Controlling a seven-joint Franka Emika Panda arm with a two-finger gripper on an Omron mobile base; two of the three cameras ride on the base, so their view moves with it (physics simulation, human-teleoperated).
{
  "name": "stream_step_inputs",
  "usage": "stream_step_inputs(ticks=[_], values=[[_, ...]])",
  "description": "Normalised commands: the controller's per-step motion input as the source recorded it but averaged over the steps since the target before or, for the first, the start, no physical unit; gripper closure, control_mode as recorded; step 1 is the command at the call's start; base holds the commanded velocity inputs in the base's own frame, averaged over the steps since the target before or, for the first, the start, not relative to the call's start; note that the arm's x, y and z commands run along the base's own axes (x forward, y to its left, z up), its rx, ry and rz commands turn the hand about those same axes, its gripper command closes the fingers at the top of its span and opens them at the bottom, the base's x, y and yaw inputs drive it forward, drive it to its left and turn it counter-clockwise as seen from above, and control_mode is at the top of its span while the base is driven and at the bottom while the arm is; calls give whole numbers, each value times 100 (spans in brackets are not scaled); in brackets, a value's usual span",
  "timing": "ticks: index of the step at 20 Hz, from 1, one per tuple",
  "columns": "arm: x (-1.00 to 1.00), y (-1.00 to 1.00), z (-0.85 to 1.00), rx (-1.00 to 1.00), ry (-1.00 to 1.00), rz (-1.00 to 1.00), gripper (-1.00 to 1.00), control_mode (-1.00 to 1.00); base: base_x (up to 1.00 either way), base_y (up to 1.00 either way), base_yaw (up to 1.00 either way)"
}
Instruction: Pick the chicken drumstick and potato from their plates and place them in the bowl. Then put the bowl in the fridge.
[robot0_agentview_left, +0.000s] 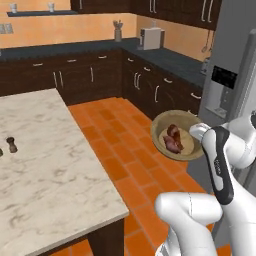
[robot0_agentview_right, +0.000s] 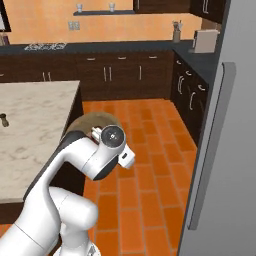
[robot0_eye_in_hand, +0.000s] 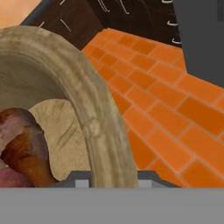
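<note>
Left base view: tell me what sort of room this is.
A home kitchen, rendered: dark cabinets under a dark counter, a marble-topped island and a steel fridge. The tool holds a wooden bowl of food above the orange tile floor.

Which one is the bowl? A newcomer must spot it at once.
Start at the tall grey fridge on the right, then look down over the orange floor in front of it. There the gripper holds up the bowl by its rim: round, tan wood, with two reddish-brown food pieces inside.

Glossy white rounded arm segments, dark grey-black joint bands, round grey end cap
</note>
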Motion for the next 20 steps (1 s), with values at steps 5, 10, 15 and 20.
stream_step_inputs(ticks=[5,10,15,20], values=[[0,0,0,0,0,0,100,100,60,-56,1],[0,0,0,0,0,0,100,100,9,-50,4],[0,0,0,0,0,0,100,100,86,14,-1],[0,0,0,0,0,0,100,100,100,2,0]])
